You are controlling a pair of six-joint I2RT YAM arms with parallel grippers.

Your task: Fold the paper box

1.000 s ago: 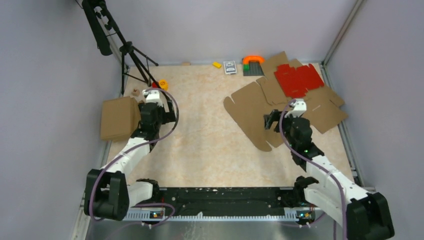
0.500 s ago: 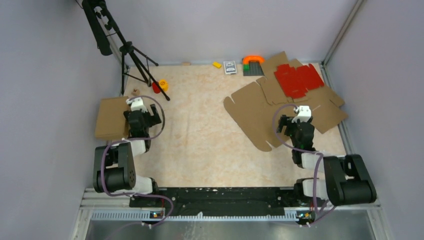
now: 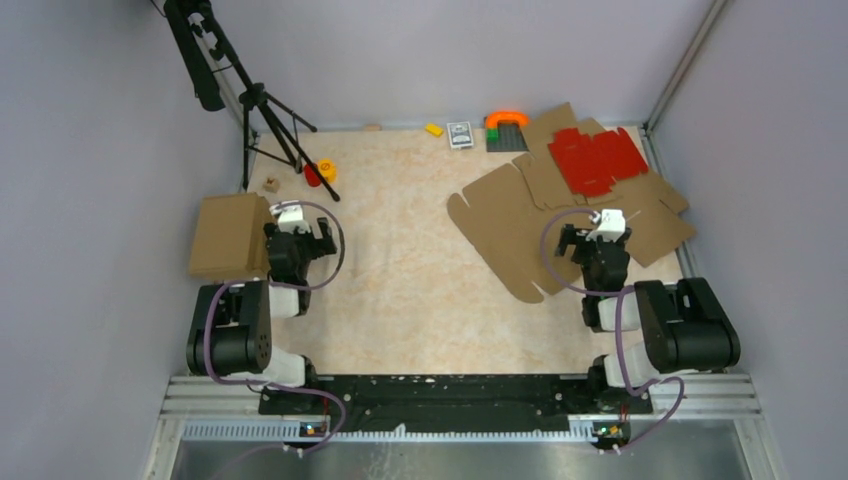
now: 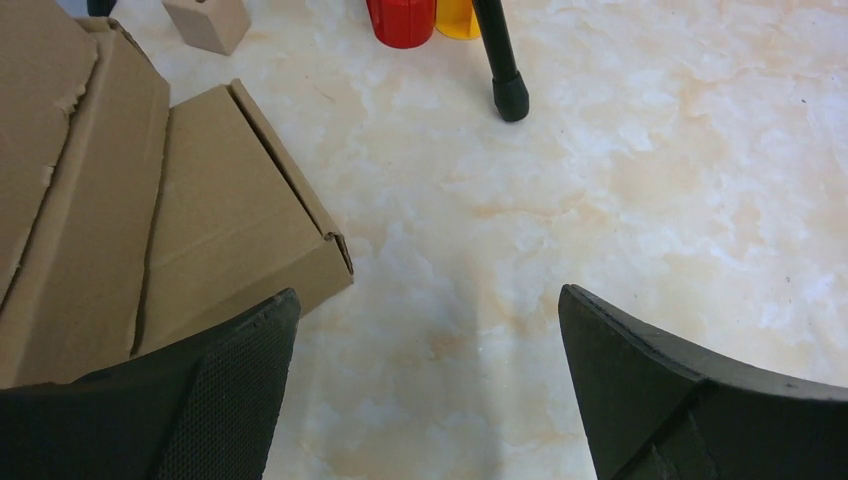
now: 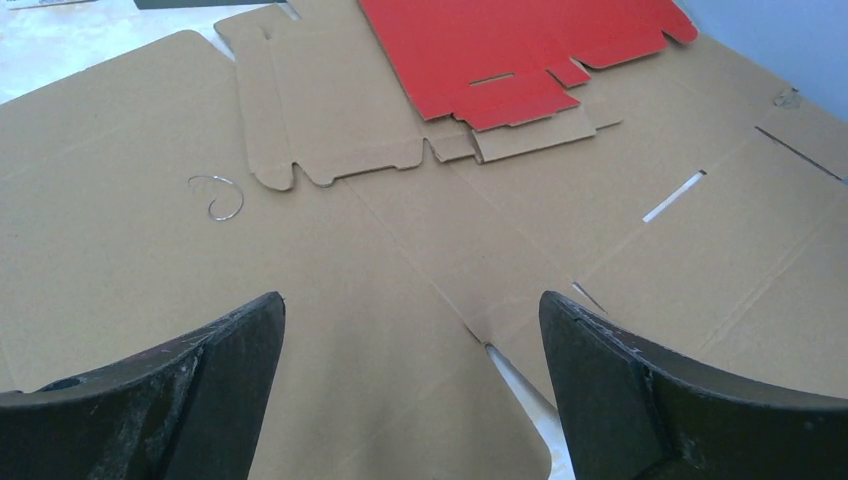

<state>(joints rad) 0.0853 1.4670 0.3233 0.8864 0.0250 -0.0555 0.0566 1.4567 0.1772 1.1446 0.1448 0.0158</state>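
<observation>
The marbled cream-and-peach stone-look worktop (image 3: 420, 250) bears a plain brown die-cut cardboard paper box (image 3: 510, 225) at right. A bright red die-cut sheet (image 3: 597, 158) shows upper right. The left claw (image 4: 425, 298) and right claw (image 5: 410, 300) are matt black.

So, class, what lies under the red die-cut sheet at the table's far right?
The red sheet rests on overlapping flat brown cardboard pieces, whose edges stick out around it. How many layers lie directly beneath is covered.
</observation>
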